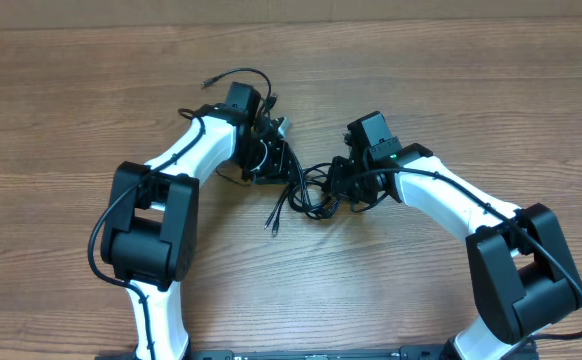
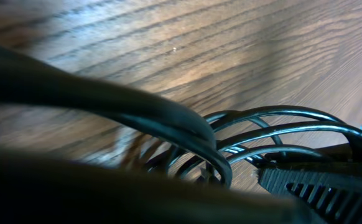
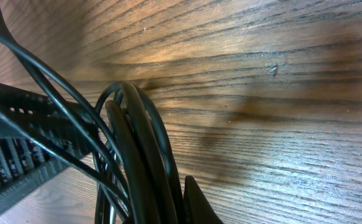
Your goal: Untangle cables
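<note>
the right gripper (image 1: 343, 188) is closed on the cables (image 1: 306, 197); i cannot tell for the left gripper (image 1: 271, 160). the cables look light and bendy; best to grab one loose end.

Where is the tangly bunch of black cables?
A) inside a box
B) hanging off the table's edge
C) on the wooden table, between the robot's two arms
C: the overhead view shows the black cables lying on the wooden table, between the left arm and the right arm.
</note>
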`<state>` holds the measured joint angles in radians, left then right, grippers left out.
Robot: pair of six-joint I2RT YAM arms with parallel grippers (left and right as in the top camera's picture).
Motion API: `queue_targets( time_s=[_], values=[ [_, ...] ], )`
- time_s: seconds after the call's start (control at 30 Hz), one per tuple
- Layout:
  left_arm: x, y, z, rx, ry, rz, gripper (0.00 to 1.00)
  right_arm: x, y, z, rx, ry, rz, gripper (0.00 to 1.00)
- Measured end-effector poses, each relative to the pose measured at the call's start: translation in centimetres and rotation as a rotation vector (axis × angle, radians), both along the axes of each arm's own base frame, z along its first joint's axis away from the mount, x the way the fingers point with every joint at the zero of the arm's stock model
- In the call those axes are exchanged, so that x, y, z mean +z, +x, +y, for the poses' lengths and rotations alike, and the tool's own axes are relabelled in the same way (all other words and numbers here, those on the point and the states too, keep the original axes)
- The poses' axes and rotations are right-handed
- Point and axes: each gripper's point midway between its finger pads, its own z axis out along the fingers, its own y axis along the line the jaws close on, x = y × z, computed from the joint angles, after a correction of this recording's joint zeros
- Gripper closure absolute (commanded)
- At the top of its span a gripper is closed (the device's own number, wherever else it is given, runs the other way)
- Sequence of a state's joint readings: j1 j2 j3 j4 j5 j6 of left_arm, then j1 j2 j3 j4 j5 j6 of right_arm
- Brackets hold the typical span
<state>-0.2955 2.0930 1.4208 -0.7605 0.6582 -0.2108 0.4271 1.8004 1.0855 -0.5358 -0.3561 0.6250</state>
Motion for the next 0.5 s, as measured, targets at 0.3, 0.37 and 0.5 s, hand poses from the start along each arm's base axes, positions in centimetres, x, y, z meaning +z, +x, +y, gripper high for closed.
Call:
queue_targets(
  time_s=[0.3,0.37,0.5],
  values=[
    [-0.5,0.01,0.13,0.021,0.049,0.004,0.75,0.01,0.0,0.02,0.001,0.001,0.0,0.93],
    [-0.55,-0.06,0.05,0.024,0.054,0.008,0.76,0.01,-0.02,0.03,0.001,0.002,0.001,0.93],
    [-0.83,-0.37,-0.61,0.007,0.081,-0.005,0.8,0.01,-0.03,0.03,0.001,0.002,0.001,0.93]
  ],
)
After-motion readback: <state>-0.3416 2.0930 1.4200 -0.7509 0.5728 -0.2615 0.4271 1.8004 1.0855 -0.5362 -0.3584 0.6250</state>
